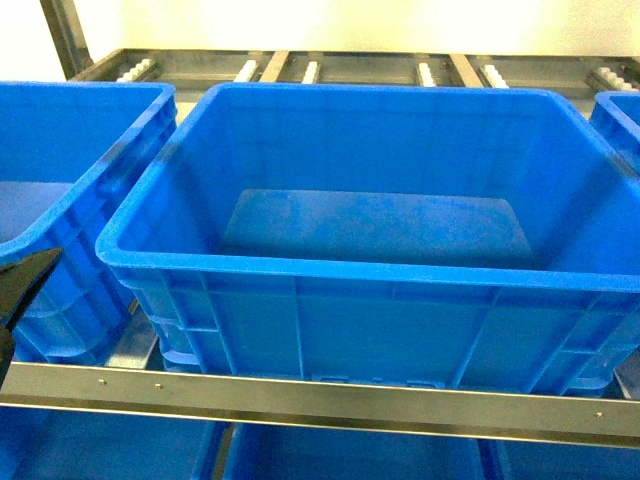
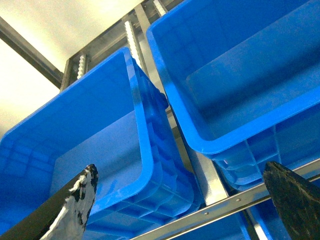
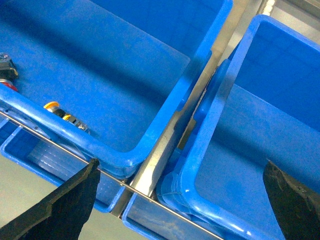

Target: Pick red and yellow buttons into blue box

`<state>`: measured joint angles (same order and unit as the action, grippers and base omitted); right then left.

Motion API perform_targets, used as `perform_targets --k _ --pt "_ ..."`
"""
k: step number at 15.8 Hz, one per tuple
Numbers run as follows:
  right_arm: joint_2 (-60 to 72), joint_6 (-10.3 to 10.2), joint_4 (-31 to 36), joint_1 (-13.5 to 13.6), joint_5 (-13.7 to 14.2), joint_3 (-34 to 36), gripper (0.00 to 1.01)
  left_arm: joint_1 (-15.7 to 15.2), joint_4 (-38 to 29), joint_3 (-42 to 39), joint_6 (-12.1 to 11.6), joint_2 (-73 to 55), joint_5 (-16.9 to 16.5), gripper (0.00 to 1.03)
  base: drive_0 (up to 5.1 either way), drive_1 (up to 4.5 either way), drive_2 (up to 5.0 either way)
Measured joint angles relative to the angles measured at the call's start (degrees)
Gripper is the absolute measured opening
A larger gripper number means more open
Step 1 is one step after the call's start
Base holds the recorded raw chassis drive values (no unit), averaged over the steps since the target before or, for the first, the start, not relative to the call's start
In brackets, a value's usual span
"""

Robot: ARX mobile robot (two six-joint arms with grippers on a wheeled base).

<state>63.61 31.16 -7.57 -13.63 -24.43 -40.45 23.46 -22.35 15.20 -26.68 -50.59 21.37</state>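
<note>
Now both hands, left (image 2: 180, 200) and right (image 3: 182, 200), gape empty; yellow button (image 3: 51, 106) hugs the blue box (image 1: 330, 268) wall, inviting a fumble.

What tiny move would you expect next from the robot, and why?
Probably the right tool shifts left toward the yellow button: it hangs open and empty, and the button lies far left in its view, inside a blue crate near the red button.
</note>
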Motion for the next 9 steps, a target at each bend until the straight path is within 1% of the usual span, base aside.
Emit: perform_targets --k 2,7,9 --pt "0.0 0.0 0.0 0.0 0.0 0.0 0.98 0.0 0.0 0.0 0.7 0.0 0.0 0.98 0.0 0.0 0.0" --pt "0.0 0.0 -0.1 -0.3 0.2 0.0 0.98 0.1 0.0 0.0 0.8 -0.1 -0.3 0.98 0.0 0.0 0.0" --pt "0.0 0.0 -0.1 -0.3 0.1 0.0 0.98 0.1 0.0 0.0 0.8 0.0 -0.2 0.98 -4.3 0.4 4.3"
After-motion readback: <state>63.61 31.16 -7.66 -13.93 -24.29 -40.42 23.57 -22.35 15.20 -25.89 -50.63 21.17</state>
